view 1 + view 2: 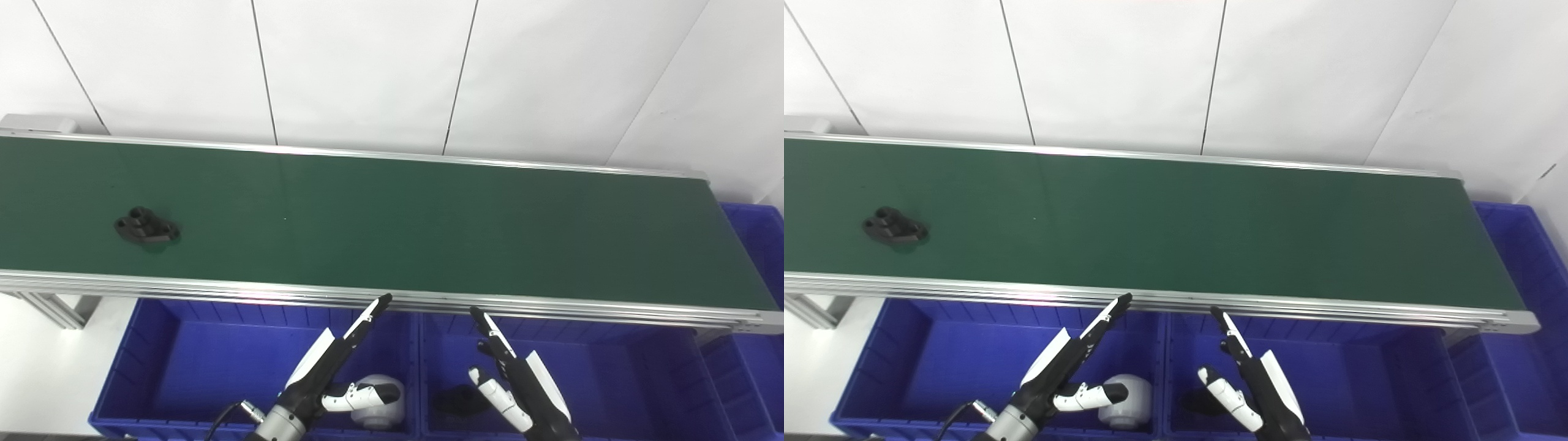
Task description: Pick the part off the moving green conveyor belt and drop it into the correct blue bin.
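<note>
smooth green belt point(392, 226) carries a lumpy black lobed part point(147, 226), hands spread empty.

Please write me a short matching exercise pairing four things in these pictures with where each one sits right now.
Things:
1. black part
2. white part
3. dark part
4. left hand

Places:
A. in the bin on the right, under the belt
B. lying on the belt, far to the left
C. open, held over the left bin, fingertips near the belt's near rail
D. in the left bin, close to its right wall

Pairs: 1-B, 2-D, 3-A, 4-C
</note>
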You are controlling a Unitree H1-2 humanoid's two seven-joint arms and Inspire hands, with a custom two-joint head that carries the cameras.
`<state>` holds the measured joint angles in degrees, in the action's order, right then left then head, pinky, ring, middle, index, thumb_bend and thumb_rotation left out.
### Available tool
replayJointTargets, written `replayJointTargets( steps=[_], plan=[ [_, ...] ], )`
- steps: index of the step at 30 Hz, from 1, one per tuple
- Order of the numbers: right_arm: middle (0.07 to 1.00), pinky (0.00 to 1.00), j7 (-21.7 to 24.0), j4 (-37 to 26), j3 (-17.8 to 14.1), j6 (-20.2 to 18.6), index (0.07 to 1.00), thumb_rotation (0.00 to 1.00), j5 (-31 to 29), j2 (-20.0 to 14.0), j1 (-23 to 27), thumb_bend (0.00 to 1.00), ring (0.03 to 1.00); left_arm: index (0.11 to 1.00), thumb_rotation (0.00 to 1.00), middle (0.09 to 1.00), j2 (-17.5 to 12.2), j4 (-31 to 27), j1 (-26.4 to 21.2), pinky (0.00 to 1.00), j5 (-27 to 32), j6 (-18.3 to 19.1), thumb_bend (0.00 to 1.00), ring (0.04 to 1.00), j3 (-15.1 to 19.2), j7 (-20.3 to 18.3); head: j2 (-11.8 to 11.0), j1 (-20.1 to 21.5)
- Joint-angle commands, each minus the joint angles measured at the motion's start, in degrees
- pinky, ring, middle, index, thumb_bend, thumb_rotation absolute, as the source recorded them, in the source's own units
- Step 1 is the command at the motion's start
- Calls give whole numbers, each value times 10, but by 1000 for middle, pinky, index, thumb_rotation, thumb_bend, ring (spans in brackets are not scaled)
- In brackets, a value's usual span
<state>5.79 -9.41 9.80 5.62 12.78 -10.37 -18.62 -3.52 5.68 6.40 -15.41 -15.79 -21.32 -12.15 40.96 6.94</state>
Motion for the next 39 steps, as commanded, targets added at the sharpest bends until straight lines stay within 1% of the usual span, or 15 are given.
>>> replayJointTargets(
  steps=[1,8,16,21,24,26,27,28,29,30,31,32,33,36,39],
  plan=[
    [1000,915,-9,-5,-3,21,1000,923,-1,6,-2,780,1000,1000,765,1000,-2,-11,-2,1000,-1,-9,694,1000,1,5,-7,2],
    [1000,948,-37,20,-13,64,1000,909,7,14,1,730,1000,1000,758,1000,-1,-2,4,1000,2,-19,696,1000,2,10,-16,3],
    [1000,917,-45,25,-12,47,1000,857,30,22,2,763,996,1000,758,1000,-4,3,0,1000,2,-20,690,1000,2,8,-28,1],
    [1000,914,-57,36,-18,67,1000,832,24,31,1,765,990,1000,760,1000,-7,9,0,1000,5,-28,696,1000,1,7,-36,1],
    [1000,916,-63,45,-21,77,1000,829,21,36,-2,770,985,1000,755,1000,-8,16,2,1000,7,-36,698,1000,1,8,-52,3],
    [1000,922,-67,55,-22,88,1000,819,18,38,-3,769,985,1000,756,1000,-8,23,4,1000,7,-43,704,1000,2,9,-72,-2],
    [1000,923,-68,61,-23,95,1000,816,18,37,-4,765,983,1000,753,1000,-6,28,5,999,6,-46,707,1000,2,11,-87,-32],
    [1000,924,-69,66,-23,102,1000,816,18,35,-4,761,982,1000,750,1000,-5,31,5,998,6,-52,708,1000,1,12,-89,-37],
    [1000,933,-68,74,-24,112,1000,814,13,32,-4,752,985,1000,739,1000,-3,38,5,991,7,-58,701,1000,0,13,-107,-68],
    [1000,951,-65,81,-24,126,1000,806,5,28,-4,734,992,1000,711,1000,-1,43,5,984,11,-64,694,1000,-1,12,-107,-68],
    [1000,954,-64,91,-26,139,1000,805,-2,25,-3,731,993,1000,706,1000,1,51,4,983,16,-72,694,1000,-1,11,-124,-87],
    [1000,956,-63,97,-27,149,1000,803,-6,23,-3,723,993,1000,685,1000,3,56,3,971,20,-77,698,1000,-1,11,-124,-87],
    [1000,957,-66,109,-29,161,1000,802,-7,21,-1,719,993,1000,674,1000,5,62,3,965,20,-79,700,1000,-2,11,-144,-108],
    [1000,956,-67,135,-33,182,1000,821,-14,20,5,725,986,1000,618,1000,10,81,-2,920,16,-89,725,986,-3,15,-161,-125],
    [1000,968,-66,140,-34,182,1000,831,-14,19,7,711,995,1000,598,1000,15,98,-8,890,10,-101,749,969,-3,21,-166,-135]
  ],
)
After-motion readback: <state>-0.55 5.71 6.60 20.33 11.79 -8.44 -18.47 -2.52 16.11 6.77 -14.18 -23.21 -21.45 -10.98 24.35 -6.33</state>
